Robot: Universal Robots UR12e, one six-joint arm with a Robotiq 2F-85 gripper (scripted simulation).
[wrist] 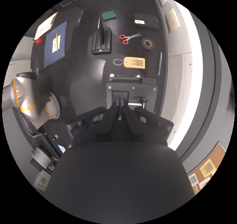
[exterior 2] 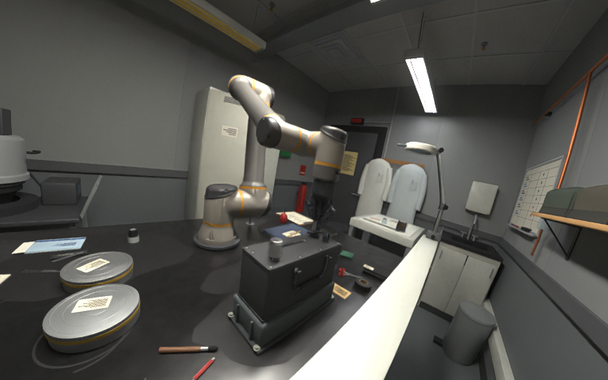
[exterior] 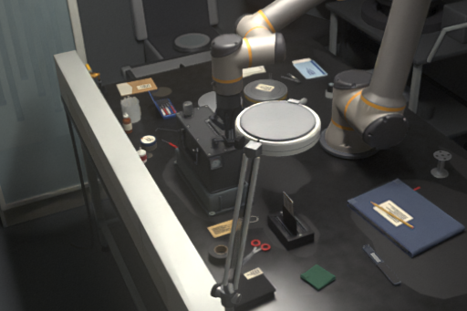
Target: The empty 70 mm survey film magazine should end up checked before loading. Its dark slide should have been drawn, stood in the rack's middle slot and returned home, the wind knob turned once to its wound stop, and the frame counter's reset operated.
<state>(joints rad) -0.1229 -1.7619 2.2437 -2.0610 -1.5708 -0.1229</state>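
My gripper (wrist: 119,104) is shut and holds nothing; it hangs point-down over the front end of the film magazine's top. The magazine (exterior 2: 291,278) is a dark grey box on a bolted base at the bench's front edge, with a silver wind knob (exterior 2: 275,248) on its rear top and a small lever (wrist: 143,100) just right of my fingertips. A ribbed plate (wrist: 120,94) lies under the fingertips. The rack (exterior: 290,229) stands apart on the bench with a thin slide (exterior: 287,204) upright in it; which slot I cannot tell.
A magnifier lamp (exterior: 277,126) on a tall stand is well away from the magazine. Two film cans (exterior 2: 92,303) lie behind the magazine. A blue folder (exterior: 405,216), scissors (wrist: 129,37), a tape roll (wrist: 147,43), a tag (wrist: 134,62) and a green pad (exterior: 318,276) lie nearby. A white rail (exterior: 132,189) edges the bench.
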